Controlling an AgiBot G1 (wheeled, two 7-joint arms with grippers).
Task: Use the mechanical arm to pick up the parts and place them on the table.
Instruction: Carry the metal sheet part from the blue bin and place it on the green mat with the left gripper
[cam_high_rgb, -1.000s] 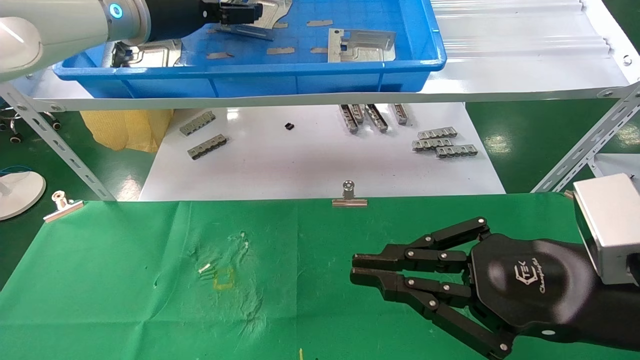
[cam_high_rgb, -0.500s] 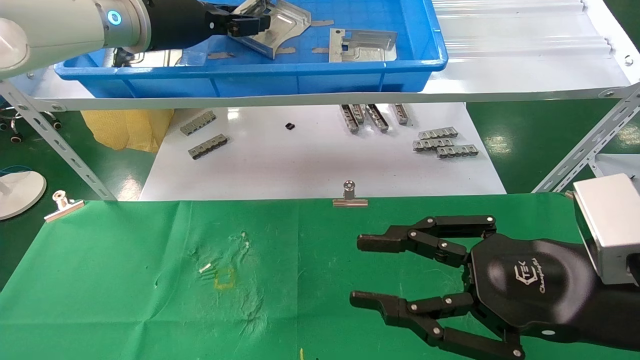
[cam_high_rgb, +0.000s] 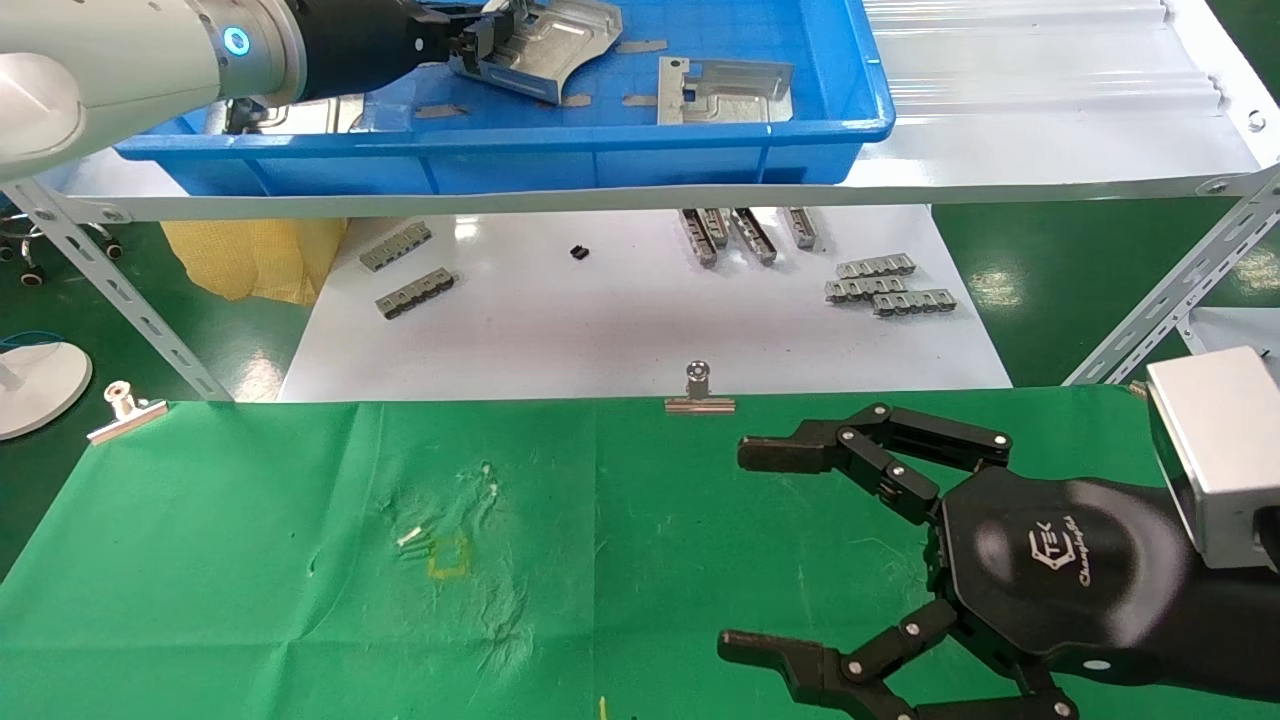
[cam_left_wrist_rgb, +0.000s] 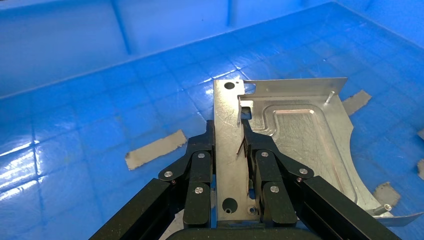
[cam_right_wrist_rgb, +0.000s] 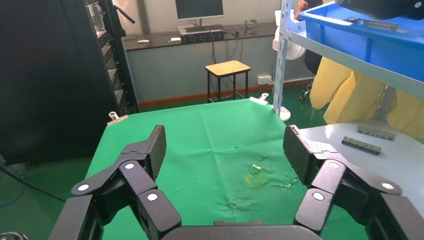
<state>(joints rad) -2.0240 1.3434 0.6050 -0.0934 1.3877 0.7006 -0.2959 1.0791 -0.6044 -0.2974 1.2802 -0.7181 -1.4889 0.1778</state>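
Observation:
My left gripper reaches into the blue tray on the shelf and is shut on a silver-grey stamped plate, resting on the tray floor. In the left wrist view the fingers clamp the plate's flat flange from both sides. A second plate lies at the tray's right, a third at its left behind the arm. My right gripper hovers open and empty over the right of the green cloth table, also seen in the right wrist view.
Grey notched strips lie on the white tabletop below the shelf. Binder clips hold the cloth's far edge. A faint yellow square marks the cloth left of centre. Angled shelf struts stand at both sides.
My left gripper has closed on the plate on the tray floor. My right gripper's fingers went from nearly closed to wide open.

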